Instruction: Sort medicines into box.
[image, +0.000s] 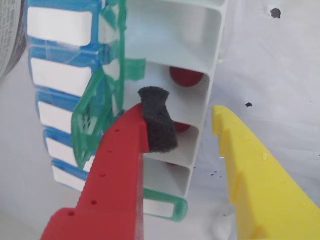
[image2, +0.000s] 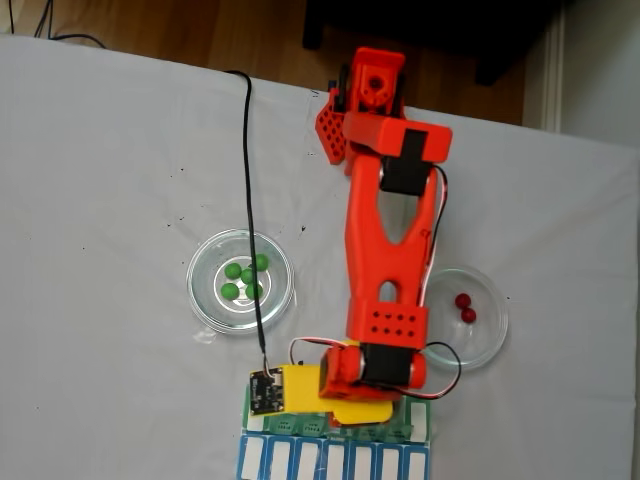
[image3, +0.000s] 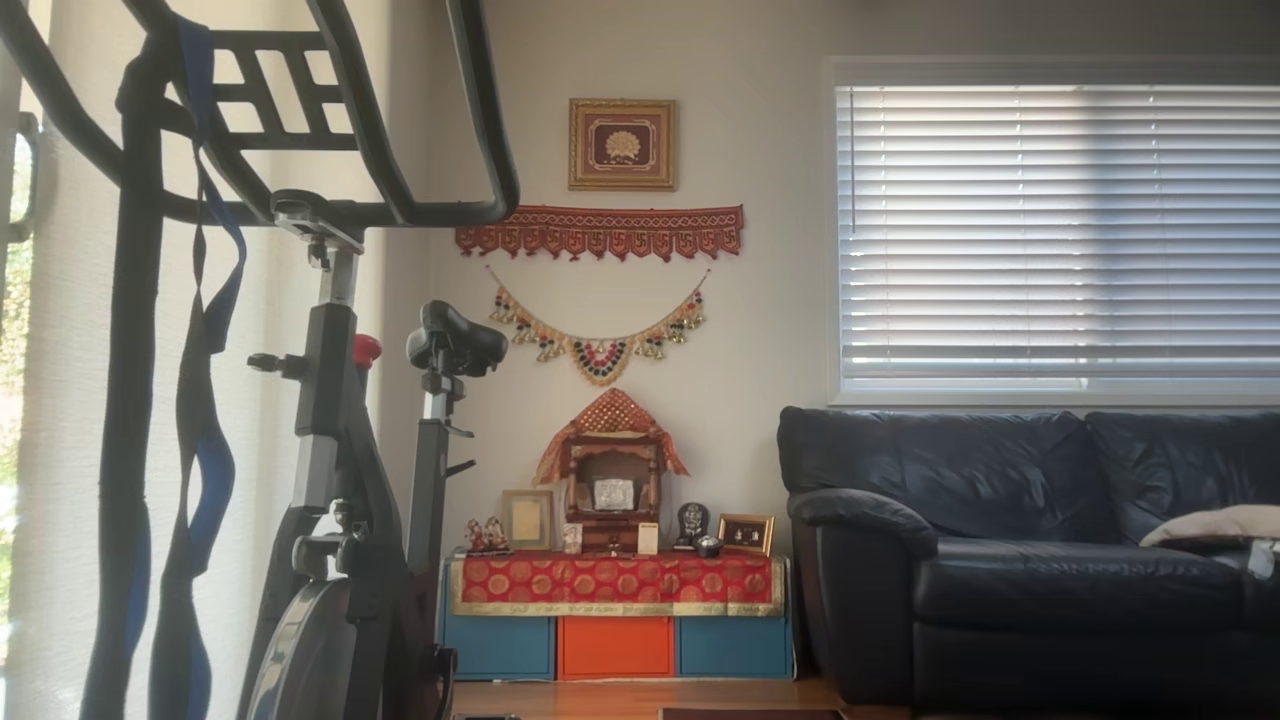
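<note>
In the wrist view my gripper hangs open over the box, whose green lids are swung open to the left. Its red finger carries a black foam pad, and the yellow finger stands to the right, beside the box wall. Nothing sits between them. One dark red ball lies in a white compartment, and another in the one below it is partly hidden by the pad. In the fixed view several green balls lie in the left glass dish, and two red balls in the right one.
A blue-lidded row lies against the box on its left in the wrist view and at the bottom edge in the fixed view. The orange arm reaches between the two glass dishes. A black cable crosses the white table.
</note>
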